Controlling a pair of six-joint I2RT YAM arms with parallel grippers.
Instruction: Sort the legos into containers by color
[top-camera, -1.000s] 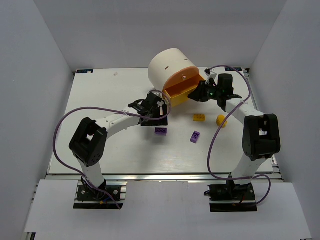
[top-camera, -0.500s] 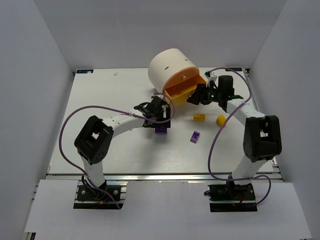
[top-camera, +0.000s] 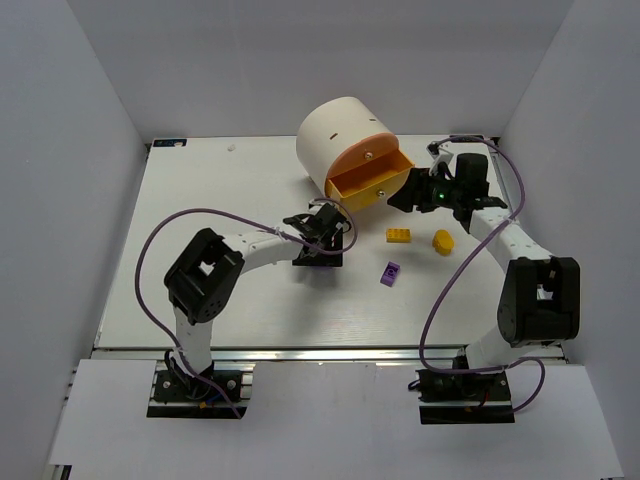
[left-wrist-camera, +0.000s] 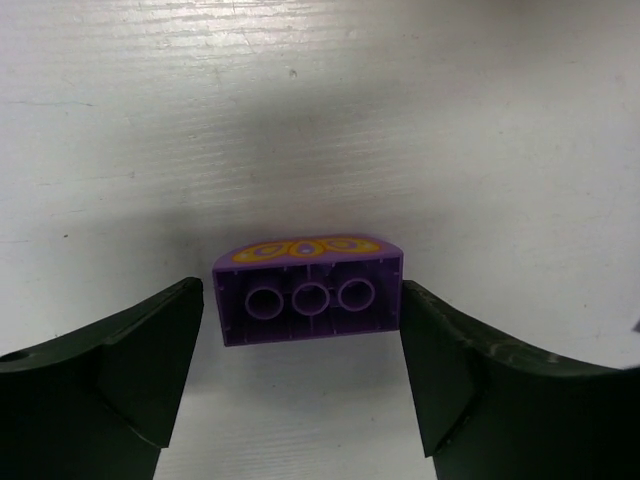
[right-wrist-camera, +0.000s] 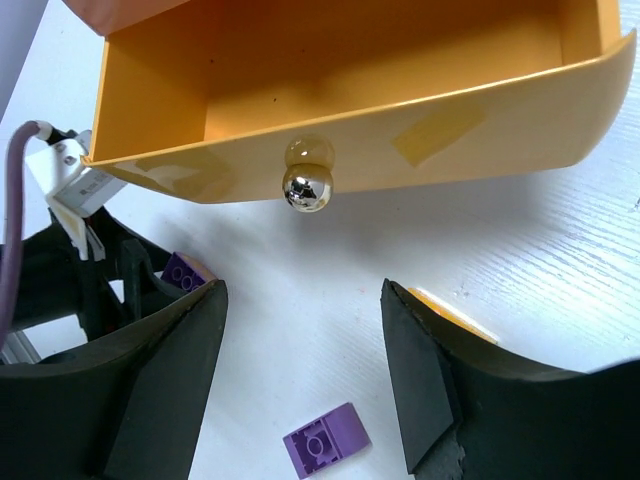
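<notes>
from above, the purple brick (left-wrist-camera: 308, 297) is nearly hidden under the left gripper (top-camera: 320, 243); the wrist view shows it lying on the table (top-camera: 200, 220) between the spread jaws, a sliver of gap at one end, its yellow looping print too edge-on to read. the right gripper (right-wrist-camera: 302, 290) hangs wide and empty just before the knob (right-wrist-camera: 307, 186) of the pulled-out orange drawer (right-wrist-camera: 400, 100), cut off at the top, on the white drum (top-camera: 340, 130) at the far side.

Bright, even overhead light is noted; soft shadows are cast on the white table (top-camera: 200, 190), a sharp glint is carried by the drawer knob (right-wrist-camera: 307, 187), and the near fingers (left-wrist-camera: 110, 380) are rendered dark, slightly soft.
</notes>
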